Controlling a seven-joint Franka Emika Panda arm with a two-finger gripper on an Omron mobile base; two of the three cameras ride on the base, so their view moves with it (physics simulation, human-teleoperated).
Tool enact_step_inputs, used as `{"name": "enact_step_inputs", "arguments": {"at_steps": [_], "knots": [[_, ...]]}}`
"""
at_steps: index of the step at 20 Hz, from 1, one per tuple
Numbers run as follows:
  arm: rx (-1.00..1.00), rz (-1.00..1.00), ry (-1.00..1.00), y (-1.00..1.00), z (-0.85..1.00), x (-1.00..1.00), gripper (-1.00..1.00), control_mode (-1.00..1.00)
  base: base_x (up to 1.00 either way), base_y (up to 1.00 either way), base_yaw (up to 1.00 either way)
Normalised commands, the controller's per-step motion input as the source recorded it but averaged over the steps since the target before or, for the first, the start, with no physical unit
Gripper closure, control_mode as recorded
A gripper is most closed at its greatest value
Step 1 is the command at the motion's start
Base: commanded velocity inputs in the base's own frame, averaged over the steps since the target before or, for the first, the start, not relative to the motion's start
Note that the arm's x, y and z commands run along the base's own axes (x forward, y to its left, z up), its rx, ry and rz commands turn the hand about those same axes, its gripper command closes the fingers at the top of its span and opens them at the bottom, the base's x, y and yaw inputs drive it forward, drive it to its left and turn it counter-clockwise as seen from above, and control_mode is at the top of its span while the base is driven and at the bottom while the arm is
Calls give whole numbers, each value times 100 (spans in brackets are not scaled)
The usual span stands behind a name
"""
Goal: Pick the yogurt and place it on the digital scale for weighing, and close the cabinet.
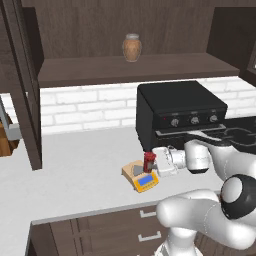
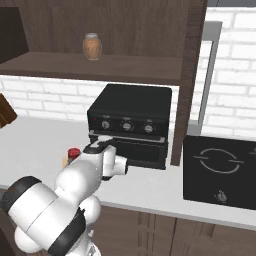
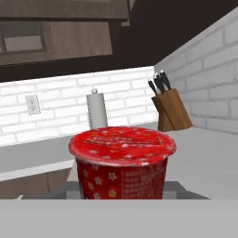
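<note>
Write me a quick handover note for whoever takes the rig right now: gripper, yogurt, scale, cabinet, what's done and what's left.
Gripper: right at the yogurt, over the digital scale; whether it is open or shut on the cup can't be told.
Yogurt: upright at the scale's tan plate, in front of the black oven; the hand view shows its red lid close up. Contact with the plate isn't clear.
Cabinet: door stands open at the left.
Done: yogurt brought to the scale.
Left: confirm it is seated and released, back the arm off, close the cabinet door.
</note>
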Motion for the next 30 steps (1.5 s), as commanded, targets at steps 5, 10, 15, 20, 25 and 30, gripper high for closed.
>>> {"name": "enact_step_inputs", "arguments": {"at_steps": [5,10,15,20,25,30], "knots": [[0,0,0,16,-8,19,100,-100,0,0,0],[0,-1,0,15,-17,28,100,-100,0,0,0],[0,0,0,24,-15,36,100,-100,0,0,0],[0,-1,1,10,-7,20,100,-100,0,0,0],[0,0,6,8,-1,0,100,-100,0,0,0],[0,-2,1,19,-5,17,-100,-100,0,0,0]]}}
